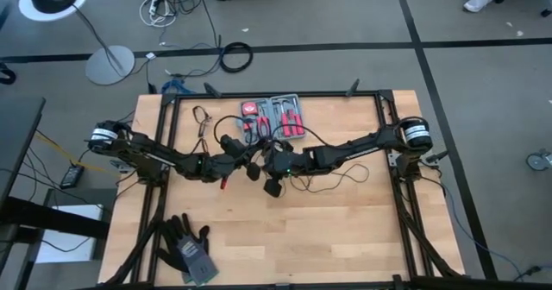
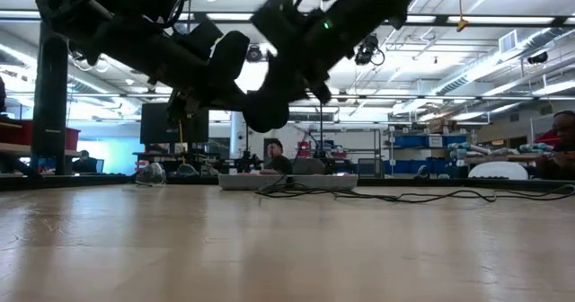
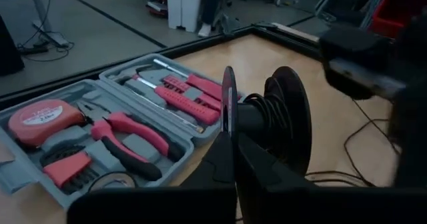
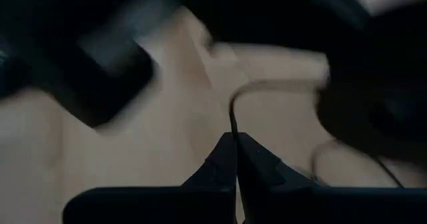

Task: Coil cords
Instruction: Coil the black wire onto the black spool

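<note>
Clenched on the thin black cord (image 4: pixel 231 121), the right claw (image 4: pixel 235 144) hung mid-counter (image 1: pixel 328 238), the wire trailing right in loose loops. Just left, the left claw (image 3: pixel 232 141) pinched the cord's round disc (image 3: pixel 277 117), wraps already around it, spindle lying level. Beyond both, the red tool kit (image 3: pixel 120 127) lay open; gloves (image 1: pixel 185 247) sat near-left.

Overhead looks down; low camera level; both share the table (image 1: pixel 328 238)

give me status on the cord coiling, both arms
Left gripper shut on the disc, cord wound on it. Right gripper shut on the cord's loose run. Both above mid-table; open tool kit just behind.
</note>
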`<state>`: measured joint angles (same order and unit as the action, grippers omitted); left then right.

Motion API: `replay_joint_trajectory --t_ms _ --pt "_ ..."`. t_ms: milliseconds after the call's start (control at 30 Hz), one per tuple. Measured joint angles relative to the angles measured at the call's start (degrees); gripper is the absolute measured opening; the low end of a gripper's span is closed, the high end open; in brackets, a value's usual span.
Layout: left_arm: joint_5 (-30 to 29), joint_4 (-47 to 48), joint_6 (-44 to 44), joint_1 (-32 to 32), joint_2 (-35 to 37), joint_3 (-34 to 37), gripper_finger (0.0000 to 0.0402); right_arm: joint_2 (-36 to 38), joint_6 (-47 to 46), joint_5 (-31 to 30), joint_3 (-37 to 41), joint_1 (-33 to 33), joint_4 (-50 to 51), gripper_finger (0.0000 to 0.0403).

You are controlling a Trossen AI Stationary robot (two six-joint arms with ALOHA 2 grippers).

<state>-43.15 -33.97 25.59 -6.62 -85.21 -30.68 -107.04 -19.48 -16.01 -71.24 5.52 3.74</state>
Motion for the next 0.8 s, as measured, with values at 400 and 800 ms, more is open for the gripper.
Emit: replay_joint_trajectory --t_ms 400,800 --pt "3.8 -13.3 0.7 -3.8 0.1 5.7 0.0000 -0.9 -5.4 -8.4 5.2 0.7 5.0 0.0000" --pt "8.3 -17.3 4.8 -9.4 0.2 10.9 0.0000 -0.9 -7.3 -4.7 20.0 4.7 -29.9 0.0000"
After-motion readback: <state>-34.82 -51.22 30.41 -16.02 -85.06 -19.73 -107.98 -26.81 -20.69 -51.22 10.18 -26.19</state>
